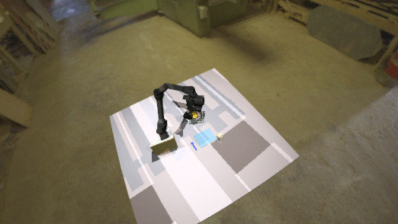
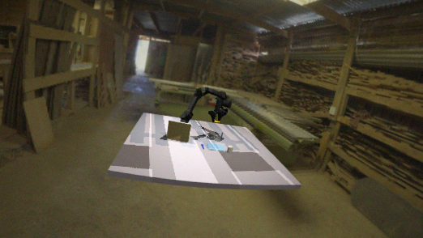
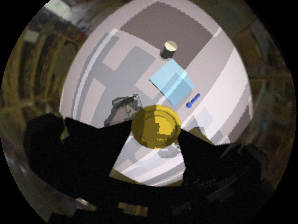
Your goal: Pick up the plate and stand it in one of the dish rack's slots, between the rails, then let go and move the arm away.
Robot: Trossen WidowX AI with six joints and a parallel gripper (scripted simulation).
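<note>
A small yellow plate (image 1: 194, 114) (image 2: 217, 121) (image 3: 156, 127) is held between the fingers, clear of the table. Its round face shows in the wrist view, and it is a thin sliver in the exterior view. My gripper (image 1: 194, 113) (image 2: 216, 120) (image 3: 155, 127) is shut on it and points down. The grey wire dish rack (image 1: 197, 121) (image 2: 219, 138) (image 3: 127, 104) stands on the table below the plate. In the wrist view the rack is just beyond the plate's upper left edge. The rack's slots are too small to tell apart, and the fingers' contact is partly hidden.
A light blue square (image 1: 205, 137) (image 2: 215, 146) (image 3: 171, 82) lies near the rack. A blue spoon-like piece (image 1: 194, 145) (image 2: 202, 146) (image 3: 193, 100) and a cream cup (image 1: 219, 136) (image 2: 230, 149) (image 3: 169, 49) are on either side of it. A brown box (image 1: 165, 145) (image 2: 179, 131) stands by the arm's base.
</note>
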